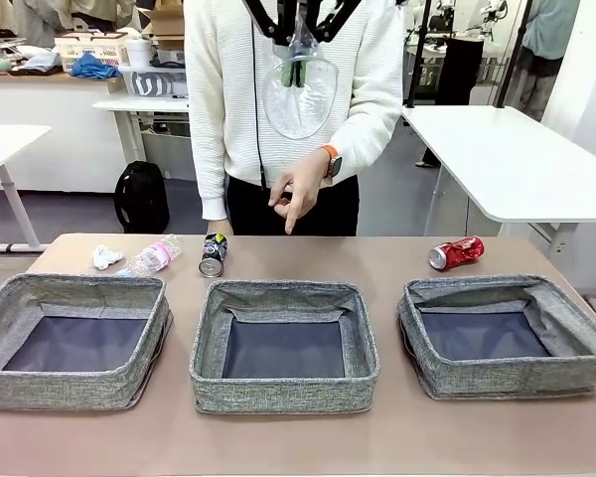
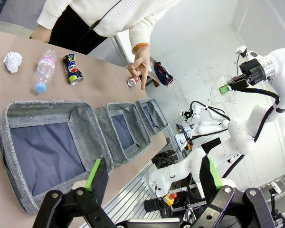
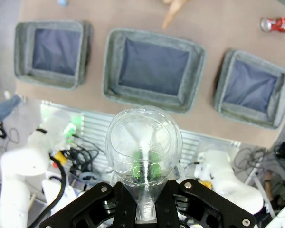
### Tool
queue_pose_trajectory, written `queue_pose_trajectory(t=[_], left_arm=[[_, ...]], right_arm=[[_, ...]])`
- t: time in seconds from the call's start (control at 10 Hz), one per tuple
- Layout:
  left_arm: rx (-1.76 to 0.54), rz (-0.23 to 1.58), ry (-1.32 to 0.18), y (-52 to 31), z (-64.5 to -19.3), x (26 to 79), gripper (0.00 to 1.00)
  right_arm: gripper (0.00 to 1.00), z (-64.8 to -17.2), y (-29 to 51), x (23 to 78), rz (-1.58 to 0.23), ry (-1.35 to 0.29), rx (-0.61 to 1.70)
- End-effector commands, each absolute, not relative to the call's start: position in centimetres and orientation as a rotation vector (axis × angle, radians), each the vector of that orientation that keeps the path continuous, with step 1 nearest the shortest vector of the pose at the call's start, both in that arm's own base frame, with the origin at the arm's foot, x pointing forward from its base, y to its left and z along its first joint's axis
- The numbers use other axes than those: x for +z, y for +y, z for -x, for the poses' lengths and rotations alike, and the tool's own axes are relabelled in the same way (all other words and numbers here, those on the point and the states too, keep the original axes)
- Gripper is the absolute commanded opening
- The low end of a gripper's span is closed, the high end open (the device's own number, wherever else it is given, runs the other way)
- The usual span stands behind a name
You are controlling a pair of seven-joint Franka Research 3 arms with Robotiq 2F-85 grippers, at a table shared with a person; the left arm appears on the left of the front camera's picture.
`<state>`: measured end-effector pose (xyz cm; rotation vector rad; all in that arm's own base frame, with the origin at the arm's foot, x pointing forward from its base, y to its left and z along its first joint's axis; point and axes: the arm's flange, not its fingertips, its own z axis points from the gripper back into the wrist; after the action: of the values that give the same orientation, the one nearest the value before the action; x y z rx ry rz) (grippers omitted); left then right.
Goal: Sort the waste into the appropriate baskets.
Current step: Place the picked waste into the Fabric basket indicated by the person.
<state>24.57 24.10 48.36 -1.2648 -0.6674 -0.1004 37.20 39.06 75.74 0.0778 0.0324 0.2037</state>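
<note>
1. White desks and cluttered shelves behind brown table (image 1: pixel 377 437), seen from front; person's hand (image 1: pixel 300 189) pointing down at far edge. Along near side: left basket (image 1: pixel 74 390), middle basket (image 1: pixel 283 393), right basket (image 1: pixel 507 376), dark bottoms showing. Behind them, paper wad (image 1: pixel 106 256), pink-labelled bottle (image 1: pixel 151 256) and black can (image 1: pixel 214 254) at left, red can (image 1: pixel 456 252) lying at right. High over middle, right gripper (image 1: pixel 298 48) clamped on clear plastic cup.
2. From left wrist: left gripper (image 2: pixel 154 175) spread wide, gripping nothing, beside left basket's near corner.
3. From right wrist: straight down on all three baskets, view unobstructed; fingers pinched on cup's base, rounded see-through mouth toward table, roughly in line with middle basket.
</note>
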Motion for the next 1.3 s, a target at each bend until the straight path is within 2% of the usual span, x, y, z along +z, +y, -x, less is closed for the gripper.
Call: queue_pose_trajectory(t=[0.0,0.4,0.5,0.6,0.8,1.0,1.1,1.2], left_arm=[[-0.114,1.276,-0.687,24.1,-24.6,48.6,1.00],[-0.114,1.276,-0.687,24.1,-24.6,48.6,1.00],[-0.114,1.276,-0.687,24.1,-24.6,48.6,1.00],[-0.114,1.276,-0.687,24.1,-24.6,48.6,1.00],[-0.114,1.276,-0.687,24.1,-24.6,48.6,1.00],[-0.114,1.276,-0.687,24.1,-24.6,48.6,1.00],[-0.114,1.276,-0.687,24.1,-24.6,48.6,1.00],[-0.114,1.276,-0.687,24.1,-24.6,48.6,1.00]], right_arm=[[0.07,-37.0,38.9,75.9,-0.083,0.021,0.212],[0.07,-37.2,39.1,75.7,-0.078,0.032,0.204],[0.07,-37.6,39.7,72.6,-0.102,0.008,0.281],[0.07,-36.7,40.4,67.9,-0.113,-0.043,0.251],[0.07,-33.9,41.7,61.4,-0.157,-0.119,0.370],[0.07,-33.4,41.4,54.5,-0.195,-0.079,0.377],[0.07,-33.7,40.7,52.0,-0.304,-0.031,0.414],[0.07,-34.3,39.5,50.1,-0.308,-0.006,0.393]])
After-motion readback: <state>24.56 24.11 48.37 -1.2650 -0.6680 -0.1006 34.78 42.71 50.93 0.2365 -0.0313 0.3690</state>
